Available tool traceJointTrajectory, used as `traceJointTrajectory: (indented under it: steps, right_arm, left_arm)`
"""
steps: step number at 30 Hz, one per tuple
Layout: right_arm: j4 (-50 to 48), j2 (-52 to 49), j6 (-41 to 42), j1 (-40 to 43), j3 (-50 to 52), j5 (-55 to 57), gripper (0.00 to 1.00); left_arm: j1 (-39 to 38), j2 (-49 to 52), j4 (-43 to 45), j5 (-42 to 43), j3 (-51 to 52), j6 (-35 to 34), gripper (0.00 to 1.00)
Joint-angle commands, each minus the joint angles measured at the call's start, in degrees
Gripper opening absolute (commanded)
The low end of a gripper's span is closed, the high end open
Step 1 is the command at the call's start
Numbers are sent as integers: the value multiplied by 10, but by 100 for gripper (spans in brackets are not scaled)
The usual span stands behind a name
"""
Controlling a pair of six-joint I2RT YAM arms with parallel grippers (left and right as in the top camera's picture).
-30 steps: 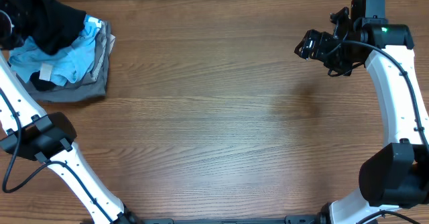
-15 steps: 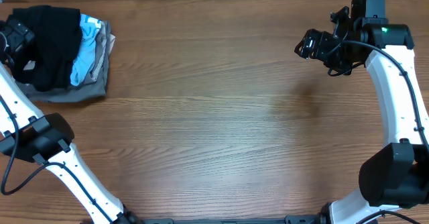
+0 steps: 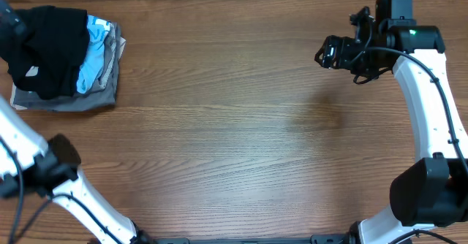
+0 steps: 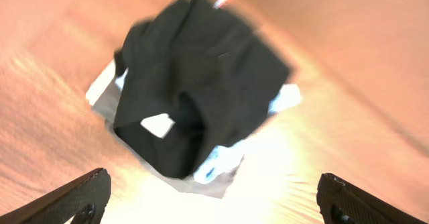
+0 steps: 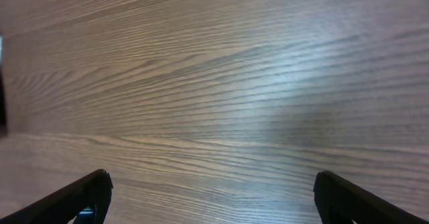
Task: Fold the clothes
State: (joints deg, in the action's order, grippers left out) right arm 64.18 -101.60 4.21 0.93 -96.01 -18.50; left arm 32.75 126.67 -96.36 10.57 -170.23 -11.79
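black, soft and rumpled, the large plain fabric garment [image 3: 47, 47] lies heaped in the far left corner of the brown wood-grain table [image 3: 234, 142]. its surface is matte and bunched into loose folds, with a fairly flat right part and a clean right edge showing. a small white label [image 3: 31, 71] shows on its near left part.

the garment sits on top of a small stack. a light blue printed t-shirt [image 3: 93, 54] bulges out from under its right side, crumpled rather than folded. at the bottom, a folded grey-tan garment [image 3: 88, 98] forms a flat, roughly square base, its edges showing along the near and right sides of the pile.

the left claw [image 4: 213, 177] looks down on the pile from above, its two dark fingers spread wide with nothing between them and clear of the cloth. this wrist view is blurred and washed in orange, so fine detail of the fabric cannot be made out. the white left arm [image 3: 29, 149] with black joints runs up the left edge of the table beside the stack.

the right claw [image 5: 211, 177] hangs over the far right part of the table, well apart from the pile, fingers likewise spread and holding nothing. only bare streaked wood grain lies beneath it.
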Motion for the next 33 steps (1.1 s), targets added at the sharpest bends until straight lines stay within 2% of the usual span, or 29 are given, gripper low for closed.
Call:
traceJointTrajectory:
  steps: [1,5,13,29,33]
  right_arm:
    - [4,76,-23,-9,-54,-2,100]
    - [19,146,-23,-9,-88,-2,100]
    - [20,255,-23,-9,-91,-2,100]
    - [34,265,-23,-9,-89,8,100]
    - [1,311,-24,-24,-31,9,100]
  left_arm:
    - [1,-79,-2,44,-13,15,100]
    - [-1,-103,-4,44,-13,15,100]
    - [-1,-104,-4,43,-12,15,100]
    - [-1,-104,-4,43,-12,15,100]
    - [-1,-104,-4,43,-12,15,100]
